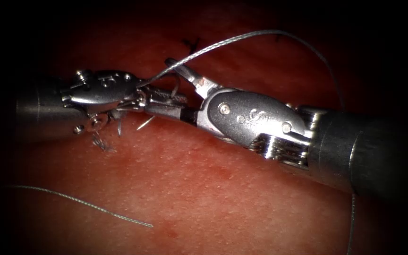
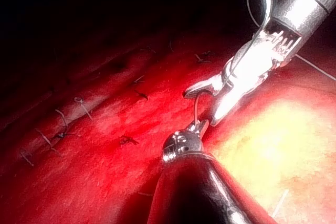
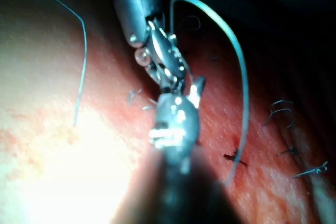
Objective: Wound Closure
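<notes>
steel right claw (image 1: 178, 78) open beside thread (image 1: 242, 38) | left wrist: stitches (image 2: 62, 121)

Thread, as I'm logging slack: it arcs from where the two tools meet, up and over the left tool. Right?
No. In the endoscope view the thread arcs over the right tool, whose jaws stand open, not the left tool. The left tool holds the curved needle, and the right tool holds nothing.

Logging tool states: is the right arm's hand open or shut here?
Open. The right hand has its two jaws spread in a V, seen in the endoscope and left wrist views.
</notes>
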Robot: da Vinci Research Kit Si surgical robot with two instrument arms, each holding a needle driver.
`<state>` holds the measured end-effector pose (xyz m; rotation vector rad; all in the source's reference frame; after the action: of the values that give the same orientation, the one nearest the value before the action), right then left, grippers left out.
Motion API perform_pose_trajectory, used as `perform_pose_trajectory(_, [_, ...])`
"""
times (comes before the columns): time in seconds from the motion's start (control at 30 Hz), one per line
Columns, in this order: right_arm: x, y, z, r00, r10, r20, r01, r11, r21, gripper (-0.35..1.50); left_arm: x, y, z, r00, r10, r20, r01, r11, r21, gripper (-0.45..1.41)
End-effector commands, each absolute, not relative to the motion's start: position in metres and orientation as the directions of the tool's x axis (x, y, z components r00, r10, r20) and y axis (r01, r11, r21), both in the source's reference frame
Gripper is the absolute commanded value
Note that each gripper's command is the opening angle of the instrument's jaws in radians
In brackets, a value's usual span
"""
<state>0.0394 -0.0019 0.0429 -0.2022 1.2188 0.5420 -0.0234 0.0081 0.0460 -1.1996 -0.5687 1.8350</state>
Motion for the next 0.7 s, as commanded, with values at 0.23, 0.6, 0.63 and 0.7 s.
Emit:
perform_pose_trajectory(0.23, [0.0414, -0.0020, 0.0421, 0.356, 0.218, -0.909, -0.522, 0.853, 0.000, 0.44, -0.0248, 0.0079, 0.0460, -0.163, 0.843, -0.512, -0.405, -0.531, -0.745, -0.45])
perform_pose_trajectory(0.6, [0.0405, -0.0019, 0.0425, 0.490, 0.151, -0.859, -0.526, 0.837, -0.152, 0.09, -0.0236, 0.0085, 0.0455, -0.131, 0.847, -0.515, -0.405, -0.521, -0.752, -0.45])
perform_pose_trajectory(0.63, [0.0406, -0.0020, 0.0424, 0.489, 0.146, -0.860, -0.529, 0.833, -0.160, 0.04, -0.0236, 0.0084, 0.0455, -0.128, 0.847, -0.516, -0.406, -0.520, -0.752, -0.45])
perform_pose_trajectory(0.7, [0.0407, -0.0021, 0.0424, 0.485, 0.145, -0.863, -0.536, 0.828, -0.162, -0.01, -0.0238, 0.0083, 0.0454, -0.128, 0.847, -0.516, -0.408, -0.519, -0.751, -0.45])
